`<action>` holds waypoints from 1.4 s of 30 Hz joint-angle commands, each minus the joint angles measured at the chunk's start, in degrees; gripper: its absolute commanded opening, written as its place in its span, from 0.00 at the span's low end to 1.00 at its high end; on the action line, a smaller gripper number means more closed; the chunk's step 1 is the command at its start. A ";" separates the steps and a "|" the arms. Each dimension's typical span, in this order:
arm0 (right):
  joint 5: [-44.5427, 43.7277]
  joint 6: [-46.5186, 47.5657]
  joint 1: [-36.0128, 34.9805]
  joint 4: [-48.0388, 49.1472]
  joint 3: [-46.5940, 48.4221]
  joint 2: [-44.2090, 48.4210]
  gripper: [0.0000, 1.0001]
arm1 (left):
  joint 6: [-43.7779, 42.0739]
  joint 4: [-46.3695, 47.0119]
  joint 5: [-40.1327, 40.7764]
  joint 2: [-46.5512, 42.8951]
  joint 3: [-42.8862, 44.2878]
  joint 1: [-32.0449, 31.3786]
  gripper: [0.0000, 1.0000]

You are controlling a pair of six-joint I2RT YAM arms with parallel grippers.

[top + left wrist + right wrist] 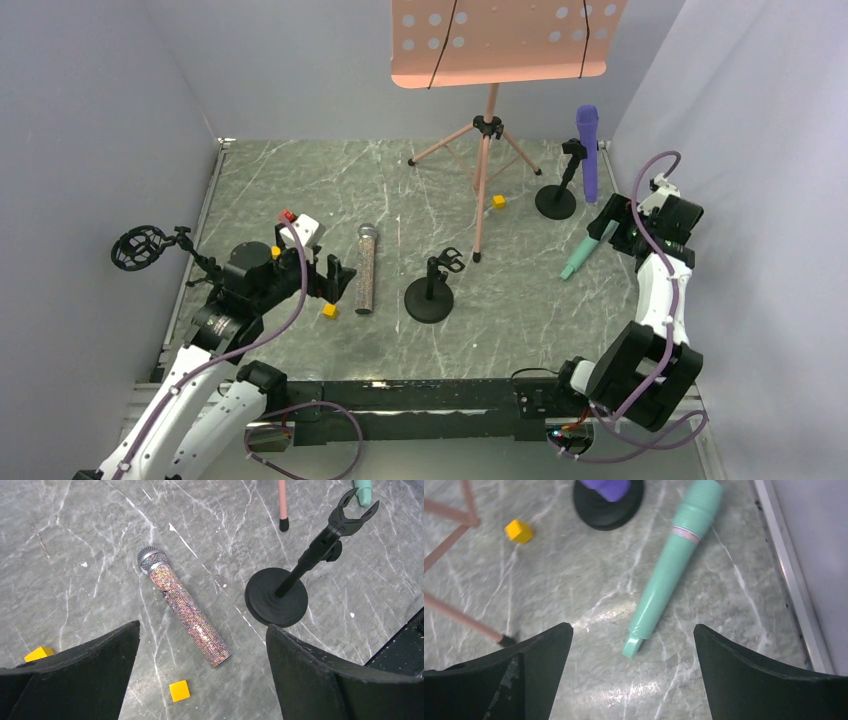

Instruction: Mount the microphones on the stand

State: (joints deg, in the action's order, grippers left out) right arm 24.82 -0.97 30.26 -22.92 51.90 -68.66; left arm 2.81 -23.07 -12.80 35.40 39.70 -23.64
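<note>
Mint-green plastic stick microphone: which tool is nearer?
Right. The right tool hangs open over the mint-green microphone; the left tool is across the table, over the glittery silver-headed microphone.

Top of the music stand (500, 45) is cut off by the overhead view's upper edge. From above, the mint-green microphone (580, 258) has its upper end hidden behind the jaws of the right arm (660, 290); the left wrist view catches only its tip at the top edge. In the right wrist view the purple microphone (610, 486) shows just its bottom end, and its round base (604, 515) is clipped too. One yellow cube (39, 653) sits half behind a left jaw. The left arm (200, 400) runs off the bottom edge.
</note>
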 commanded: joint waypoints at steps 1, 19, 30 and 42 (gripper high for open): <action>-9.86 -10.83 0.17 1.44 0.13 -5.35 0.94 | -1.46 1.00 -0.44 -1.57 -0.31 0.48 0.99; -15.15 -13.52 -4.73 6.65 4.40 -26.31 0.65 | -1.23 1.02 -1.68 -0.74 -0.22 3.23 0.99; -21.09 -12.08 -7.32 9.55 2.38 -26.51 0.36 | -1.23 0.95 -1.71 0.09 -0.24 3.77 0.99; -18.83 -11.77 -7.20 7.56 4.26 -31.04 0.54 | -1.23 1.15 -1.63 -0.48 -0.46 3.95 0.99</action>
State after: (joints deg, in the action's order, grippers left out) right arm 6.44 -13.04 22.79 -14.87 54.48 -98.13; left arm 2.13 -23.22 -14.09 35.46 39.48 -19.94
